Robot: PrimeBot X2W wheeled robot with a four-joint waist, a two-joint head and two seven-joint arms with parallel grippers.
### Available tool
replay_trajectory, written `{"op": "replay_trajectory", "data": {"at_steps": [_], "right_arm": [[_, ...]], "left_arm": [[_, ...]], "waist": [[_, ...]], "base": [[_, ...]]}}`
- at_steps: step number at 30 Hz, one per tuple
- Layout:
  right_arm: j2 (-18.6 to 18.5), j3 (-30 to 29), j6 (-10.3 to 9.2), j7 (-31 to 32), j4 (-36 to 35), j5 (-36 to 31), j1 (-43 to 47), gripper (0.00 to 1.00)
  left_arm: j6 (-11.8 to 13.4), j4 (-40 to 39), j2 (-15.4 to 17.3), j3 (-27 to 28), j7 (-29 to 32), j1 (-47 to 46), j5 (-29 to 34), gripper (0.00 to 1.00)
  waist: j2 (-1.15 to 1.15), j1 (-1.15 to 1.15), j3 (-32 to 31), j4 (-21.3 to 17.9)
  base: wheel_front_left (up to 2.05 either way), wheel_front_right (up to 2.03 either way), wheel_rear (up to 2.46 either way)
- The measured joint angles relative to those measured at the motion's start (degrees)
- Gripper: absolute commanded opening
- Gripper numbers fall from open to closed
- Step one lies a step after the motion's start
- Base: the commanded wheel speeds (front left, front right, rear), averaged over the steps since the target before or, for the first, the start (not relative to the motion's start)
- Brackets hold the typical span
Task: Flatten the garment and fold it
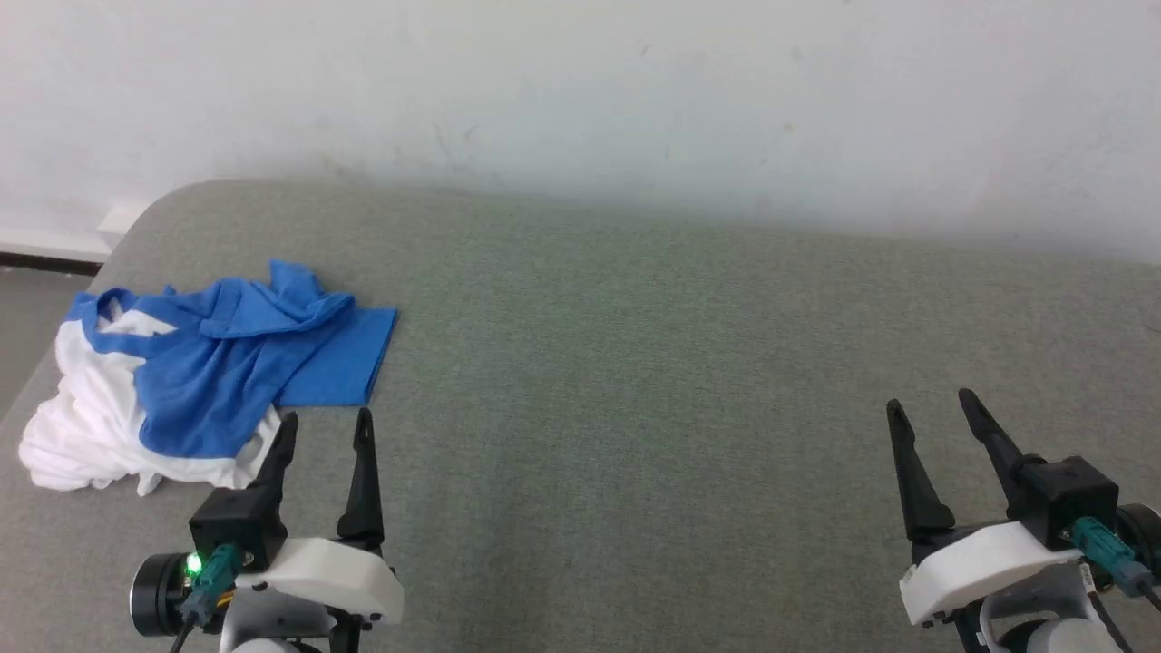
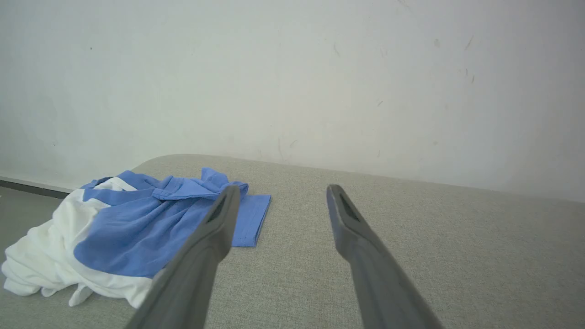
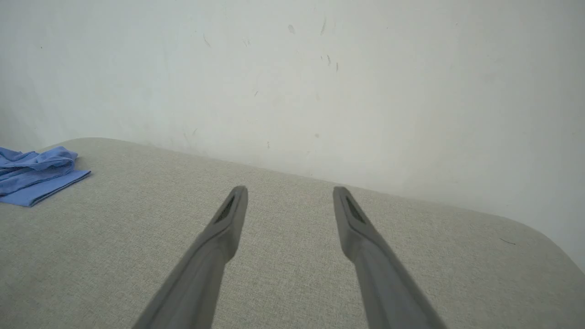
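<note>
The garment (image 1: 195,381) lies crumpled in a heap at the left end of the grey-green padded surface (image 1: 635,381), royal blue on top and white along its left and near edges. One blue sleeve lies flat toward the right. My left gripper (image 1: 326,419) stands open just near of the heap's right corner, touching nothing. In the left wrist view the garment (image 2: 123,224) sits left of my open left gripper (image 2: 283,188). My right gripper (image 1: 931,401) is open far to the right over bare surface. The right wrist view shows the right gripper (image 3: 289,188) open and a blue edge of the garment (image 3: 36,176) at far left.
A pale wall (image 1: 580,100) rises directly behind the surface. The surface's rounded left corner drops to the floor (image 1: 36,308) beside the garment. Bare fabric stretches between the two grippers.
</note>
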Motion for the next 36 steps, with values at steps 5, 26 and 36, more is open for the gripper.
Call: {"op": "replay_trajectory", "data": {"at_steps": [5,26,36], "right_arm": [[0.0,0.3,0.00,-0.6,-0.4,0.1,0.0,1.00],[0.0,0.8,0.00,-1.9,-2.1,1.1,0.0,1.00],[0.0,0.6,0.00,-1.9,-2.5,1.3,-0.4,1.00]], "left_arm": [[0.2,0.0,0.0,0.3,-0.6,0.0,-0.7,1.00],[0.9,0.4,0.0,1.7,-3.1,-1.3,-4.1,1.00],[0.7,0.6,0.0,4.3,-4.2,-7.3,-4.2,1.00]], "waist": [[0.00,0.00,0.2,2.1],[0.00,0.00,2.0,9.7],[0.00,0.00,5.0,10.1]], "base": [[0.00,0.00,0.00],[0.00,0.00,0.00],[0.00,0.00,0.00]]}}
